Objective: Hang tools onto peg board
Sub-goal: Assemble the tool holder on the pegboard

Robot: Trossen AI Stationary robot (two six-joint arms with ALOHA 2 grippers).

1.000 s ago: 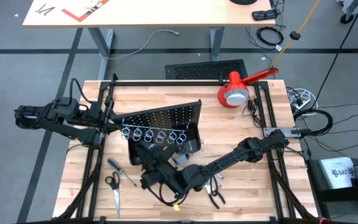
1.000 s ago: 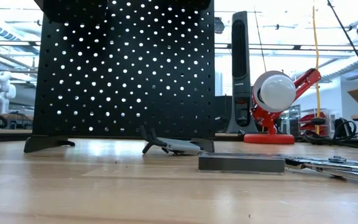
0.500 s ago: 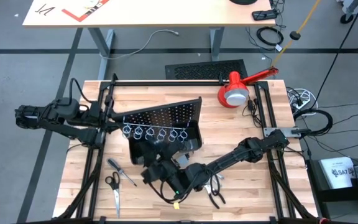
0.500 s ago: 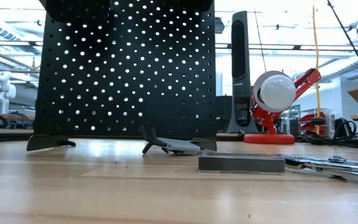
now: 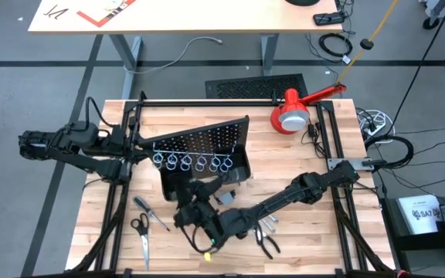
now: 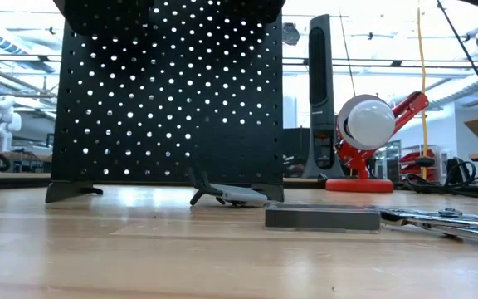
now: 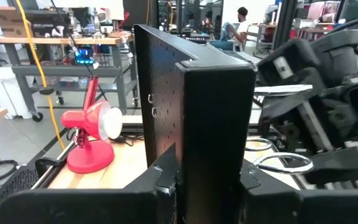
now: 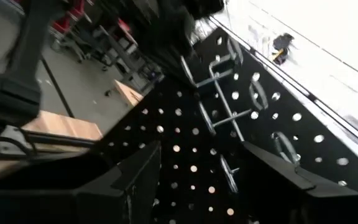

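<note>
While left gripper (image 5: 135, 143) clamps peg board (image 5: 207, 143) edge mid-table, right gripper (image 5: 188, 202) jaws apart, empty, at board front. 6 rings (image 5: 191, 162); 1 scissors (image 5: 141, 232), 1 screwdriver (image 5: 151, 212), 1 pliers (image 5: 267, 241) on table (image 5: 323, 232).

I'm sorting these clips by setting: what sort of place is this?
Probably a robotics lab or workshop. A wooden table sits in a metal frame with two robot arms, cables trail over the floor, and workbenches fill the room behind.
</note>
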